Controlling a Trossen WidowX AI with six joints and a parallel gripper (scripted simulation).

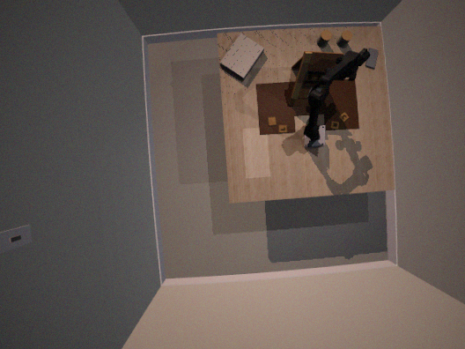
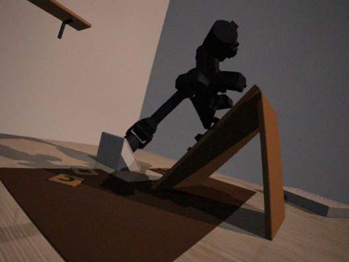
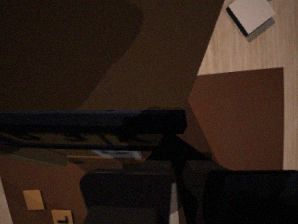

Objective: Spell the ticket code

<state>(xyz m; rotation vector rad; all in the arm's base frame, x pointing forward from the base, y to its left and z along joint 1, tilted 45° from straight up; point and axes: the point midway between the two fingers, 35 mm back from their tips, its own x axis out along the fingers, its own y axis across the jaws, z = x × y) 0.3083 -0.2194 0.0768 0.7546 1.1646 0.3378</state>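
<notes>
The brown sloped board (image 1: pixel 301 81) (image 2: pixel 272 165) (image 3: pixel 150 65) carries the dark letter rail (image 3: pixel 75 120). Letter shapes show along the rail in the wrist view, too dark to read. My gripper (image 2: pixel 206 127) (image 3: pixel 172 142) is open and empty. Its tips point down at the board face, close by the rail's right end; contact cannot be told. On the mat's front left lie a plain-looking tile (image 1: pixel 272 121) (image 3: pixel 34 200) and a marked tile (image 1: pixel 283 128) (image 3: pixel 62 216). On its front right lie a tile (image 1: pixel 344 116) (image 2: pixel 66 179) and another tile (image 1: pixel 335 125) (image 2: pixel 84 171). The ticket's print is not readable.
The brown mat (image 1: pixel 275 101) (image 2: pixel 82 212) (image 3: pixel 250 115) lies under the tiles. A pale box (image 1: pixel 242 55) (image 2: pixel 310 202) is at the back left. Two cups (image 1: pixel 324 37) (image 1: pixel 344 37) and a grey block (image 1: pixel 372 58) (image 3: pixel 250 15) stand behind the board. A white wedge (image 2: pixel 116 152) is by the arm.
</notes>
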